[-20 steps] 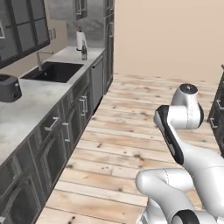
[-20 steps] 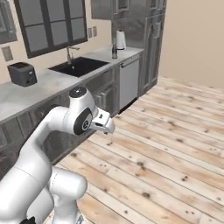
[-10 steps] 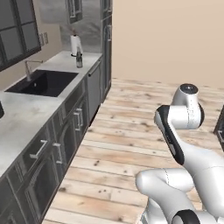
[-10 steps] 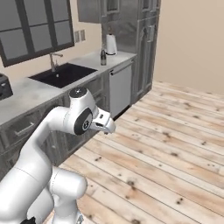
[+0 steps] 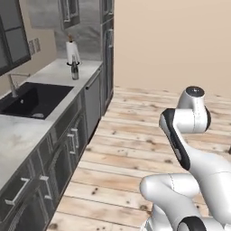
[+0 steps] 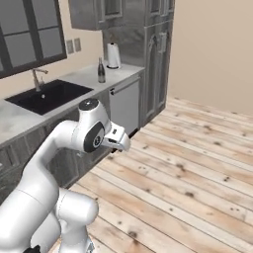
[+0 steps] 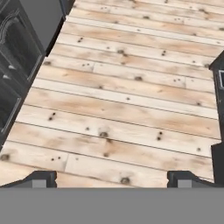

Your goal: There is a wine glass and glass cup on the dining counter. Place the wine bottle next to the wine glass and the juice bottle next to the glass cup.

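The base has rolled on: the sink [image 5: 35, 100] sits nearer, the toaster is gone. Fingers [image 7: 112, 178] spread wide, empty, above floorboards. Wine bottle [image 6: 101, 70] stands on the worktop [image 6: 84, 79] beside the paper towel roll [image 6: 113, 55].

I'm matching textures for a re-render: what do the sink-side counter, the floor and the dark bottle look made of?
Counter: polished marble, going by the grey-white mottling. Floor: pale wood planks, matte, with knots and visible seams. Wine bottle: probably dark glass with a pale label; too small to be sure.
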You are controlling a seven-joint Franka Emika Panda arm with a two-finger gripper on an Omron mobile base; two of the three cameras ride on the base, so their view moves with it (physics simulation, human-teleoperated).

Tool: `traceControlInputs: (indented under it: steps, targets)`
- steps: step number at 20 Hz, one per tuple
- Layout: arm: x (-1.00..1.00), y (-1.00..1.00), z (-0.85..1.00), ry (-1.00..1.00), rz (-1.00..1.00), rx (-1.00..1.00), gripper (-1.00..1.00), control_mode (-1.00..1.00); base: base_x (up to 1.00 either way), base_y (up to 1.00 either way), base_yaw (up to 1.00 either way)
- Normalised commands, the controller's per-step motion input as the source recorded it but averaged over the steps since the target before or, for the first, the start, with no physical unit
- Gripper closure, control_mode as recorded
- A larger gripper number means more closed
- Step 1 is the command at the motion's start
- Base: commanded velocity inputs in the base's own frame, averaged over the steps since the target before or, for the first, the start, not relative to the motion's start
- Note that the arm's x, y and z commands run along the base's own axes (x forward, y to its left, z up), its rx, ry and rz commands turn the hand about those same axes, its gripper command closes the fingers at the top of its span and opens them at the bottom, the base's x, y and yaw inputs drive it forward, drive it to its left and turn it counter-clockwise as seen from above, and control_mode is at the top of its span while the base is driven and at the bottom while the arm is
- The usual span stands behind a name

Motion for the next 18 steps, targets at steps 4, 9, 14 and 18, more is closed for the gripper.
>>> traceControlInputs:
  steps: [4, 9, 14, 18]
  targets:
    - [0.0, 0.0, 0.0, 0.0, 0.0, 0.0, -1.0, 1.0, 0.92, -0.08, 0.04]
    - [0.0, 0.0, 0.0, 0.0, 0.0, 0.0, -1.0, 1.0, 0.93, -0.07, 0.11]
    - [0.0, 0.0, 0.0, 0.0, 0.0, 0.0, -1.0, 1.0, 0.89, -0.09, 0.23]
    - [0.0, 0.0, 0.0, 0.0, 0.0, 0.0, -1.0, 1.0, 0.84, -0.1, 0.3]
